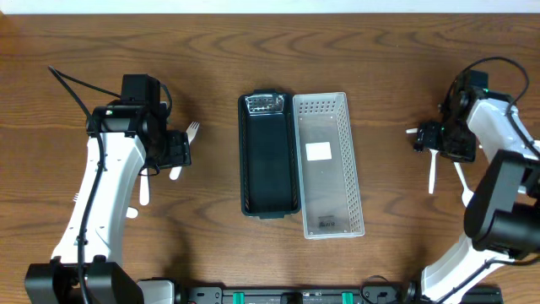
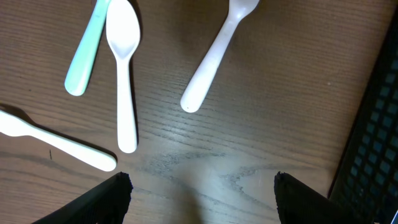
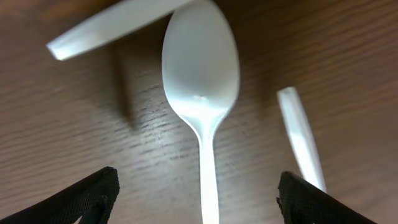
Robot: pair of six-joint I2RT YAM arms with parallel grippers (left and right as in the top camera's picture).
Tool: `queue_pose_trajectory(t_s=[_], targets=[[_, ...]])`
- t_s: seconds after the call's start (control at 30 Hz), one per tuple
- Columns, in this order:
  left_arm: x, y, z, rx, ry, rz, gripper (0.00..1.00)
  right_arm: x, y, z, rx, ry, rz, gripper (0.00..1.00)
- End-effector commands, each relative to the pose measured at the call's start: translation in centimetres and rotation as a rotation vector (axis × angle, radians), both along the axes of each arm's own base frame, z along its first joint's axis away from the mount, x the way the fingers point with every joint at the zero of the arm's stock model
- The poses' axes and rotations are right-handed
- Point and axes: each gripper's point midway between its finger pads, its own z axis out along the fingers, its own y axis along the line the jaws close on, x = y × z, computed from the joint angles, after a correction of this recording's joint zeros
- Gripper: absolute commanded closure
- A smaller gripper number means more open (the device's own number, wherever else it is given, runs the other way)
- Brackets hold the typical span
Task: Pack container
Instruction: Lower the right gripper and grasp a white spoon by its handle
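Two-handed setup; hovering at nine o'clock with left gripper (image 2: 202,190) spread wide and empty near a white fork (image 2: 214,59); straddling a white spoon (image 3: 200,68) at three o'clock with right gripper (image 3: 198,186), likewise parted, presumably lined up to pinch; at centre, black container (image 1: 268,160) beside clear perforated basket (image 1: 331,181), awaiting cutlery.

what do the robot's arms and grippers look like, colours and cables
Both the left arm and right arm have white shell links with black joints. Thin black cables loop alongside each. The left gripper and right gripper are black, with blunt matte fingers.
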Motion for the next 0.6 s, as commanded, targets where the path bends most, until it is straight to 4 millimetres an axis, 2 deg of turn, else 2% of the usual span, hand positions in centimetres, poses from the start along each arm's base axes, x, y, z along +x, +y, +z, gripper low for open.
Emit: queue_pose_trajectory(t_s=[0.0,0.17,0.33,0.4,0.5,0.57], targets=[[0.2,0.1,0.2,0.001,-0.001,0.005,0.24,-0.3,0.0,-1.2,0.021,0.027,0.013,0.15],[0.2,0.1,0.2,0.001,-0.005,0.005,0.24,-0.4,0.3,-2.5,0.041,0.05,0.013,0.16],[0.3,0.1,0.2,0.001,-0.008,0.005,0.24,-0.4,0.4,-2.9,0.049,0.049,0.012,0.19],[0.4,0.1,0.2,0.0,-0.012,0.005,0.24,-0.6,0.5,-3.1,0.05,0.051,0.012,0.25],[0.6,0.1,0.2,0.001,-0.02,0.005,0.24,-1.0,0.6,-3.4,0.052,0.061,0.011,0.44],[0.6,0.1,0.2,0.0,-0.02,0.005,0.24,-1.5,0.7,-3.8,0.055,0.071,0.012,0.5]])
